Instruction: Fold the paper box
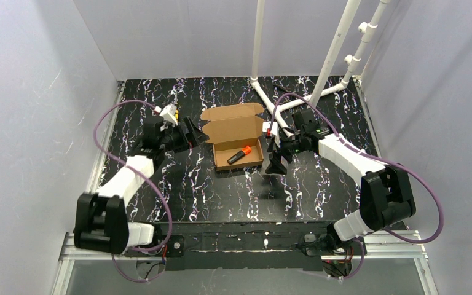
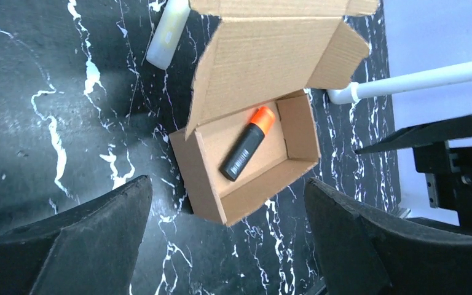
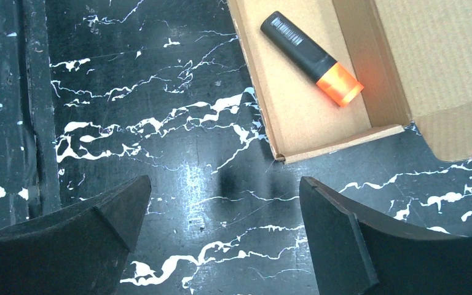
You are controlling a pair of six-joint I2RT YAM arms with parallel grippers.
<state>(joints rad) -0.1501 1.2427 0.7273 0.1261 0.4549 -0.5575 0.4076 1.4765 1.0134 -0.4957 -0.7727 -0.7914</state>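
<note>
Presently, item by item:

Paper box (image 1: 230,127): brown corrugated mailer at the middle of the black marbled tabletop (image 1: 221,196), between the two arms; base tray formed, walls upright; lid thrown back toward the far side, its side tabs spread and nothing tucked

Contents: one highlighter (image 3: 311,50), black barrel, orange cap, lying diagonally on the tray floor

Left gripper (image 1: 192,133): fingers wide apart, holding nothing, near the box's left side with no grasp on it

Right gripper (image 1: 276,163): fingers likewise spread and empty, hovering near the tray's right front corner, apart from it

Background: white pipe frame (image 1: 338,43) at the far right

Progress, as judged: tray stage complete; remaining are to swing the lid over, fold the side tabs inward and seat the front flap inside the front wall
</note>
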